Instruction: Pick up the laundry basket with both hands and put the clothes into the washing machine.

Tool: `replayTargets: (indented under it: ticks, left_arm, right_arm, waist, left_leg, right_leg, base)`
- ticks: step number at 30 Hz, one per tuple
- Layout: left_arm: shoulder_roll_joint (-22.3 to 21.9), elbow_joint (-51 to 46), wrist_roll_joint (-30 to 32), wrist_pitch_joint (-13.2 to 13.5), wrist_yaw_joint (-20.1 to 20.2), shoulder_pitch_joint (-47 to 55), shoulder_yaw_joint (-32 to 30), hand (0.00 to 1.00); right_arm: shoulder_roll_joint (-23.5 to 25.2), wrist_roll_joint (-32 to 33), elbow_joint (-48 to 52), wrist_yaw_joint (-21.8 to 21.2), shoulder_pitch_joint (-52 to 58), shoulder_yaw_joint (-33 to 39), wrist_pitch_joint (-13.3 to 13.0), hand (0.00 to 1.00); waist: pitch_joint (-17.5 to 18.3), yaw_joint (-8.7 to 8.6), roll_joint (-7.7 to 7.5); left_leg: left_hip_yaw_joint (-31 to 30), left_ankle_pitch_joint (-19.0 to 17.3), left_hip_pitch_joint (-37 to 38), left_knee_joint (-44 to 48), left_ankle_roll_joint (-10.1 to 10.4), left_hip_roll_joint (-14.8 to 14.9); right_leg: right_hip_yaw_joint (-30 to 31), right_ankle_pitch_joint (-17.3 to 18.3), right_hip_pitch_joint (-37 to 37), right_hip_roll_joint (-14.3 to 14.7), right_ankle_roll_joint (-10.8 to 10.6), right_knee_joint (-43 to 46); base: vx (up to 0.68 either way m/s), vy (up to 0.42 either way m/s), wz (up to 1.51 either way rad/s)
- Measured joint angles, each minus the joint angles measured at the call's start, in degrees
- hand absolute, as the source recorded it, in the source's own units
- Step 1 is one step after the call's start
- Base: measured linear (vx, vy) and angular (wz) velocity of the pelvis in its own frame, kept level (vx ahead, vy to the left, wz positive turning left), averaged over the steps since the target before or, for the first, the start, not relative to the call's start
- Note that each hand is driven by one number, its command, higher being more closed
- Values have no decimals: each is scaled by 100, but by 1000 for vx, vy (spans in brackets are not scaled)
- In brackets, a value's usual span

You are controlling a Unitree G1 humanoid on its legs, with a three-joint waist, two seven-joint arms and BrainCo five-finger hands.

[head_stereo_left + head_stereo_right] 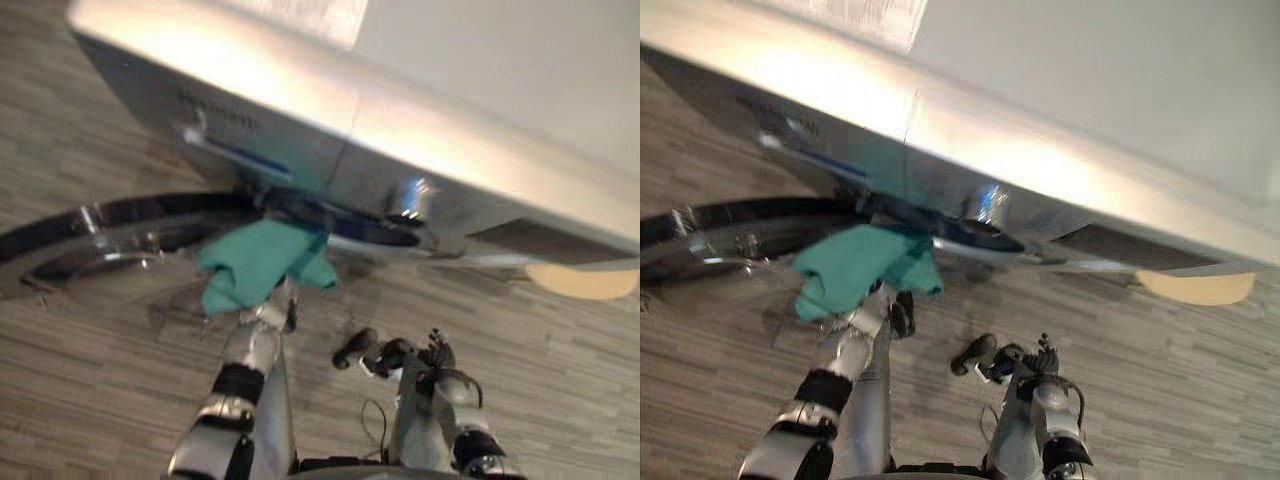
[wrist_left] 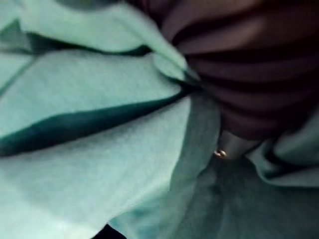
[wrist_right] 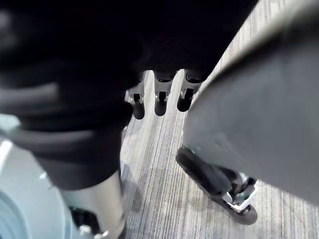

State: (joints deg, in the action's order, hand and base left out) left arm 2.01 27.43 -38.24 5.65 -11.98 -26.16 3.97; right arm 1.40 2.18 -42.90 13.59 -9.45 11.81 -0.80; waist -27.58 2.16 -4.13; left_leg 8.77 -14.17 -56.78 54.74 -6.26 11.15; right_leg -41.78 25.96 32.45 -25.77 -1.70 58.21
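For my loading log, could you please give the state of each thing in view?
washing machine: door open, swung left.
teal cloth: bunched at the machine's mouth, over the left hand.
left hand: buried in the cloth.
right hand: open, empty, above the floor.

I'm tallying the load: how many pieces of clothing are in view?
1: a teal garment draped over the left hand, at the washing machine's open front. Others may be hidden inside it.
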Motion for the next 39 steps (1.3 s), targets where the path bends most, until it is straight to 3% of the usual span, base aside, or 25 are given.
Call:
replayTargets:
  ticks: [7, 12, 16, 23, 30, 34, 35, 36, 38, 39]
  left_arm:
    - [-89, -232, -231, 183, -332, -935, -196, 100]
    - [-174, -587, -372, 257, -487, -1544, -185, 100]
    - [-202, -730, -391, 351, -577, -1679, -142, 100]
    - [-213, -904, -520, 371, -704, -2182, 458, 100]
    - [-371, -942, -606, 377, -706, -3239, 655, 100]
    - [-16, -634, -612, 361, -830, -4089, 121, 100]
    - [267, -425, -630, 364, -860, -4608, -26, 100]
    - [581, -349, -712, 381, -891, -5063, -145, 100]
    - [1077, -74, -847, 389, -930, -5861, -181, 100]
    - [1225, 268, -935, 392, -941, -6314, -180, 100]
  right_arm:
    - [265, 58, 824, 34, -176, 154, -64, 0]
    - [287, 73, 1543, 128, -171, 287, -91, 0]
    - [290, 68, 1772, 119, -166, 294, -110, 0]
    - [258, 57, 2078, 79, -155, 309, -112, 0]
    - [302, 57, 2232, 43, -213, 286, -26, 0]
    - [281, 59, 2465, 43, -316, 262, 5, 0]
    - [250, 60, 2535, 31, -362, 256, 8, 0]
    - [231, 66, 2650, 16, -368, 231, -11, 0]
    - [204, 73, 2727, 11, -484, 226, -40, 0]
    - [214, 134, 2635, 7, -555, 272, -46, 0]
  waist:
    - [-43, 29, -4]
    - [-41, -90, -8]
    - [-38, -131, -13]
    - [-15, -154, -52]
    - [99, -293, -235]
    - [116, -490, -262]
    - [115, -542, -267]
    - [105, -557, -282]
    - [93, -678, -323]
    - [103, -687, -336]
  left_leg:
    - [261, -112, -1256, 745, -181, 186]
    - [326, -99, -2035, 983, -165, 198]
    - [397, -96, -2283, 983, -164, 283]
    - [441, -61, -2628, 982, -132, 316]
    - [696, -46, -2707, 894, -174, 716]
    - [912, 9, -2790, 511, -75, 830]
    - [874, -1, -2914, 622, -8, 844]
    - [678, -29, -2981, 772, -198, 848]
    - [815, -36, -3162, 682, -212, 887]
    - [908, -38, -3155, 564, -80, 891]
  right_leg:
    - [675, 91, 1617, -248, 70, 906]
    - [920, 70, 2550, -356, 220, 1262]
    - [956, 50, 2841, -344, 254, 1274]
    - [1056, -51, 3291, -323, 333, 1259]
    - [1365, -359, 3725, 69, 345, 908]
    - [1499, -609, 4050, 346, 397, 398]
    - [1479, -635, 4179, 377, 415, 251]
    - [1440, -751, 4301, 416, 424, 285]
    - [1386, -855, 4526, 331, 420, 220]
    - [1388, -951, 4541, 304, 402, 33]
  base:
    - [-139, 42, -27]
    - [-130, -20, -7]
    - [-95, -55, -7]
    - [-68, -44, -10]
    - [-104, -14, -43]
    - [-153, 28, -49]
    - [-134, 68, -70]
    - [-94, 56, -67]
    - [-110, 49, -36]
    - [-124, 61, -4]
